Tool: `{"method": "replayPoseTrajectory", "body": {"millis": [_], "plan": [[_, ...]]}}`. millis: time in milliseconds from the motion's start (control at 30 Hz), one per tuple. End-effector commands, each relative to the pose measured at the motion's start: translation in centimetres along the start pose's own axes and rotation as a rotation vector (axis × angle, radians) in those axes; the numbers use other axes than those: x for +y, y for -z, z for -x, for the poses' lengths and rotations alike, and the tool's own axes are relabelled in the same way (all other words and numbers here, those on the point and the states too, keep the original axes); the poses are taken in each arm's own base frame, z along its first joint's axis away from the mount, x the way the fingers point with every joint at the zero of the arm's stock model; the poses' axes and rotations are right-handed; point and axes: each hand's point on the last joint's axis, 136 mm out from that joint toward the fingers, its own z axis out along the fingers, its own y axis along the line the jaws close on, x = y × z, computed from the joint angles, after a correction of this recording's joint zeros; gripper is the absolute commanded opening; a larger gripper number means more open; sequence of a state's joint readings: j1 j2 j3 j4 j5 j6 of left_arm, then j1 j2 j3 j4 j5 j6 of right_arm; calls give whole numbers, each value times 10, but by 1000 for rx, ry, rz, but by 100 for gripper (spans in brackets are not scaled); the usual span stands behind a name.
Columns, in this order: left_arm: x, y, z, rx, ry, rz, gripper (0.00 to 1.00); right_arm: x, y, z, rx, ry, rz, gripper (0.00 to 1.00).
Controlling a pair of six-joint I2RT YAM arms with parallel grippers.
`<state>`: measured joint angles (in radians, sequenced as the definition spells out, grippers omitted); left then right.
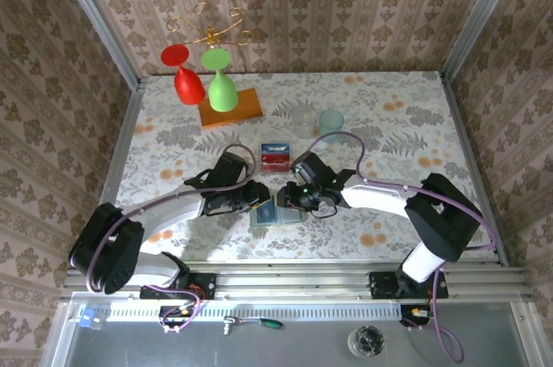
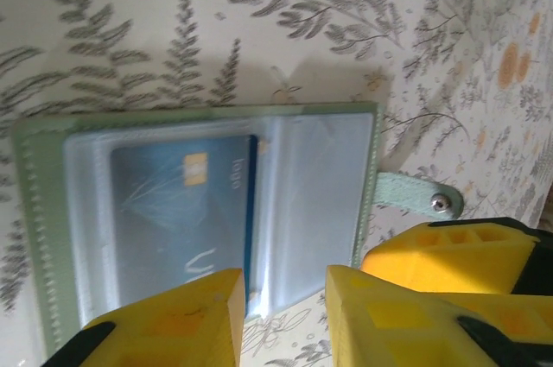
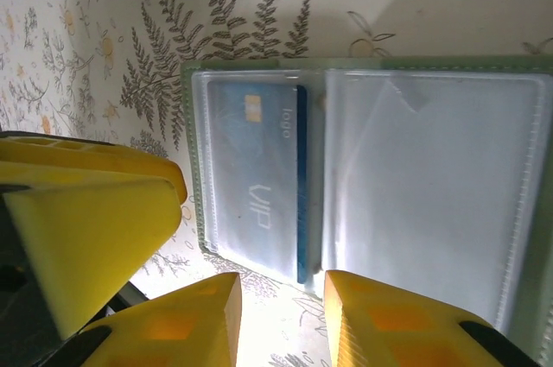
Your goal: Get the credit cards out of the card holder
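Observation:
The sage-green card holder lies open and flat on the table near the front, between the two arms. In the left wrist view the holder has a blue credit card inside one clear pocket. The right wrist view gives the same blue card in the holder's left pocket, and the pocket beside it looks empty. My left gripper and right gripper both hover partly open over the holder, with nothing between the fingers. From above, the left gripper and right gripper almost touch.
A red credit card on a small stack lies just beyond the holder. Farther back stand a pale teal cup, an orange board, and red and green glasses. The holder's strap with a snap sticks out sideways.

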<state>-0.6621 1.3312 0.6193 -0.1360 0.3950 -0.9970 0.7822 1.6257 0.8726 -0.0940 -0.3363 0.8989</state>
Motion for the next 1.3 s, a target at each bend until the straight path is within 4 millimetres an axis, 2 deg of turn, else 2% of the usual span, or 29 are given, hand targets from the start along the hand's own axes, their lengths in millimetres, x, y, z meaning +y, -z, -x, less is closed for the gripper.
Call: {"method": "replayPoseTrajectory", "body": {"millis": [0,200,767,1267], "plan": [[11,6,-4,-3,-7,19,31,8,-7,5,-9,-6,-1,33],[26,9,-4,-24,15,42,28,10,-13,2,23,2,-7,32],[51,6,-7,-40,36,94,6,16,-22,3,65,23,-17,32],[42,4,4,-23,16,51,1,17,-26,6,67,21,-21,31]]}}
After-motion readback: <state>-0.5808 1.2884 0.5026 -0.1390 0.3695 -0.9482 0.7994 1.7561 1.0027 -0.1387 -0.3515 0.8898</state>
